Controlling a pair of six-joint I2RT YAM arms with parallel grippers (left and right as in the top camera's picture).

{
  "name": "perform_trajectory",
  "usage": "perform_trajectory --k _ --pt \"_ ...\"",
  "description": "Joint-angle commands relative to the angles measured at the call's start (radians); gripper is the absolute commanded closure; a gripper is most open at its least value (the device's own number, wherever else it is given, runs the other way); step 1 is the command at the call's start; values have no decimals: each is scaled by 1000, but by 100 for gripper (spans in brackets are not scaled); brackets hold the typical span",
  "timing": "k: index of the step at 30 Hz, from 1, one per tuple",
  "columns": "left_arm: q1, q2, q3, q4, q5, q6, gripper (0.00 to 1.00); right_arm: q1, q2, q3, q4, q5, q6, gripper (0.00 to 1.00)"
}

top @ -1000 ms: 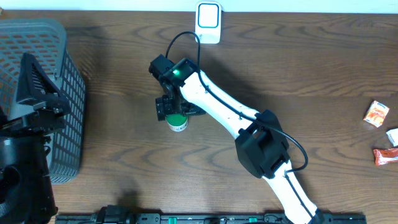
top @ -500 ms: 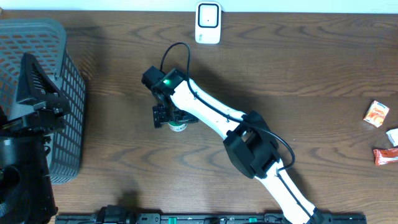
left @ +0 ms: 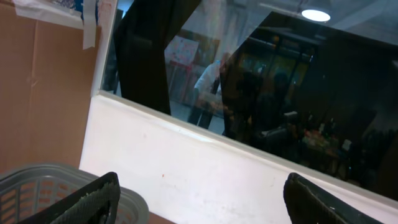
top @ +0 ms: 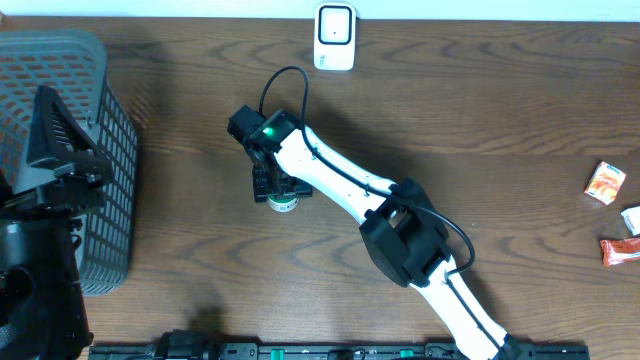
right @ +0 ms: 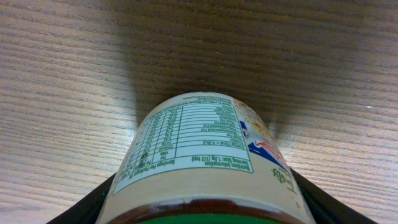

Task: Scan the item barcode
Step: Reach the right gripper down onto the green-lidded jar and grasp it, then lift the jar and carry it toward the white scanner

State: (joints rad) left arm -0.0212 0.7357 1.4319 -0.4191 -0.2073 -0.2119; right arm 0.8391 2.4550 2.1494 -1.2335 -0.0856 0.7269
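Note:
A small jar (top: 284, 203) with a green lid and a cream label stands upright on the wooden table, left of centre. My right gripper (top: 279, 188) reaches down over it from above. In the right wrist view the jar (right: 199, 143) fills the space between the black fingers (right: 87, 208), which press against both its sides; the nutrition table on the label faces the camera. No barcode shows. The white scanner (top: 335, 37) stands at the far edge. My left gripper (left: 202, 208) is open, held high, and points at a white wall.
A grey plastic basket (top: 110, 120) sits at the left edge beneath the left arm. Three small snack packets (top: 605, 182) lie at the far right. The right arm (top: 410, 240) stretches diagonally across the table's middle.
The right gripper lowered a little over the jar. Its jaws then narrowed from wide open until they closed against the jar's sides. The left arm stayed still.

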Motion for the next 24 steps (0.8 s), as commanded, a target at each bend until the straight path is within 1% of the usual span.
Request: perform_trajectory --k 1,4,8,10,12,14,15,16,20,24 --pt "4 -2 -6 -6 13 9 16 2 2 6 -10 1 -11 55" --pt "4 -2 -6 -6 13 9 16 -10 2 30 -51 -34 -21 56" --pt "4 -2 -6 -14 13 9 16 -40 2 103 -136 -128 -83 57" --pt "4 -2 -6 -29 16 8 16 -74 2 174 -228 -198 -127 57" --pt "4 -1 -7 -45 58 9 16 -101 2 216 -282 -237 -163 59" --pt "4 -2 -10 -51 130 9 16 -133 2 259 -334 -265 -188 61" --pt "4 -3 -11 -55 192 49 16 -164 2 293 -370 -264 -206 63" --pt "4 -6 -12 -56 204 84 16 -177 2 307 -387 -264 -213 63" --pt "4 -59 -23 -63 180 180 16 -234 2 360 -446 -264 -235 66" --pt "4 -163 -24 -117 125 194 16 -272 2 378 -465 -264 -254 67"
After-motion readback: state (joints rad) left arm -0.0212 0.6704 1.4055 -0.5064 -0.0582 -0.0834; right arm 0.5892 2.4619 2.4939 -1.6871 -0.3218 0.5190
